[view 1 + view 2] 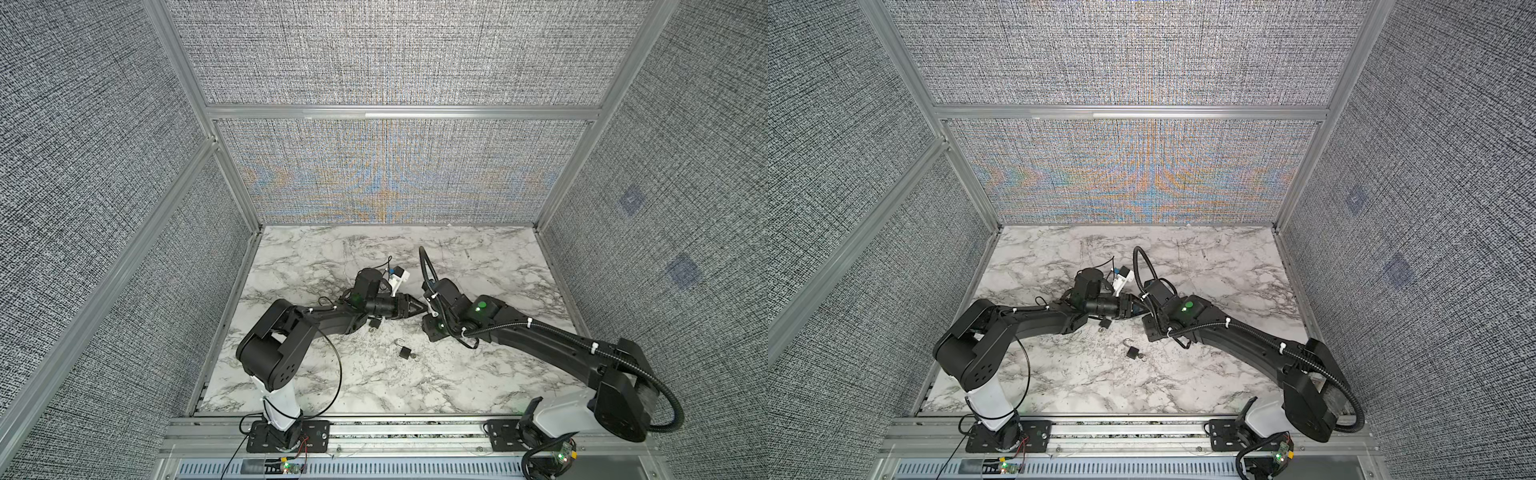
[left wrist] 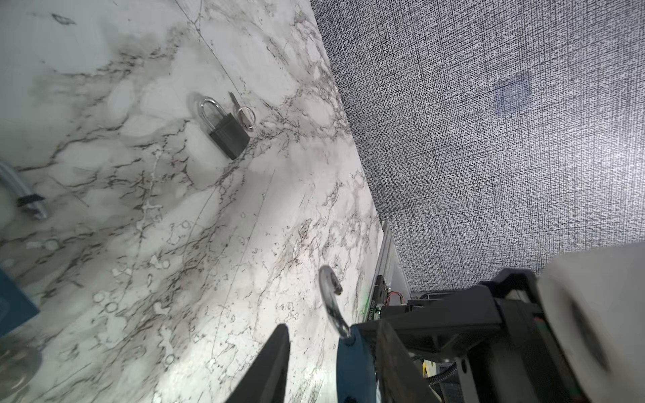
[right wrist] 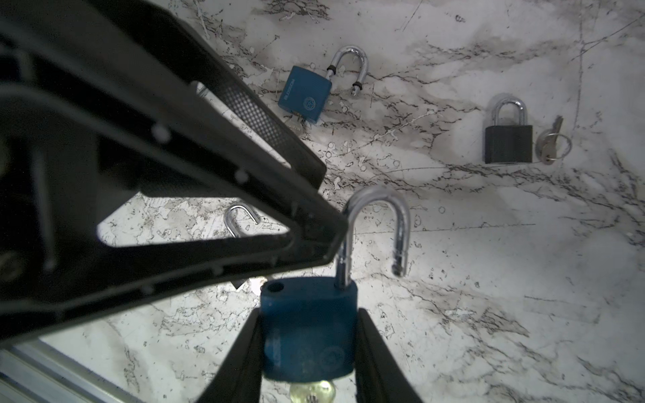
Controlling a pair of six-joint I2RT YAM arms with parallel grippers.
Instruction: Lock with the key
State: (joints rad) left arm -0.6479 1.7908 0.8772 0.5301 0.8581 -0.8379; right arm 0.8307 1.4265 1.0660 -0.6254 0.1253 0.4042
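Note:
In the right wrist view my right gripper (image 3: 309,314) is shut on the body of a blue padlock (image 3: 309,335). Its silver shackle (image 3: 377,223) is swung open, and a yellowish key (image 3: 314,390) sticks out of its underside. My left gripper (image 3: 331,200) is open, with its lower fingertip beside the shackle's long leg. In the left wrist view the blue padlock (image 2: 352,366) sits between the fingers of my left gripper (image 2: 333,326), against one finger and apart from the other. In both top views the two grippers meet mid-table, where my left gripper (image 1: 417,307) points right.
A second blue padlock (image 3: 305,94) with an open shackle lies on the marble table (image 3: 488,279). A black padlock (image 3: 508,143) lies there with a ringed key (image 3: 553,144) beside it, and it is hidden under my right arm in the top views. Fabric walls enclose three sides.

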